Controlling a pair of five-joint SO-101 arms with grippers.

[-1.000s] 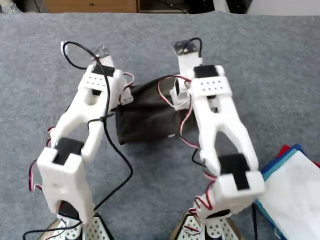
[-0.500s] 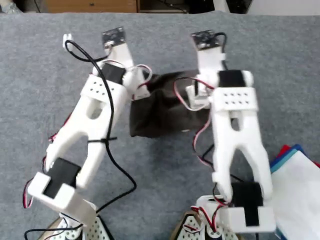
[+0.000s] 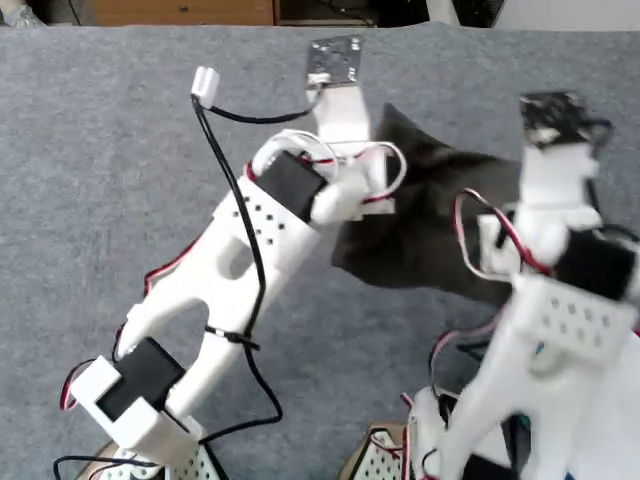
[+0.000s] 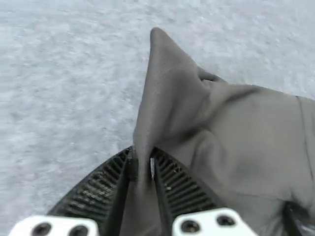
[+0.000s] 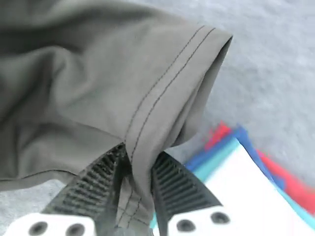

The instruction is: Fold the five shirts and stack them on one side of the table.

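A dark grey-brown shirt [image 3: 430,225] hangs folded between the two arms above the grey table. My left gripper [image 4: 142,169] is shut on one corner of the shirt [image 4: 216,142], which rises in a peak beyond its fingertips. In the high view that gripper [image 3: 375,150] sits at the shirt's far left edge. My right gripper [image 5: 138,169] is shut on a stitched hem of the shirt [image 5: 98,83]. Its arm [image 3: 555,270] covers the shirt's right side in the high view.
A stack of folded shirts [image 5: 246,182], white on top with teal, blue and red edges, lies on the table just beyond the right gripper. The grey cloth table [image 3: 120,170] stretches open to the left. A wooden cabinet [image 3: 180,10] stands past the far edge.
Both arms have carried the dark shirt to the right and up off the table. The right arm now stands over the stack of folded shirts.
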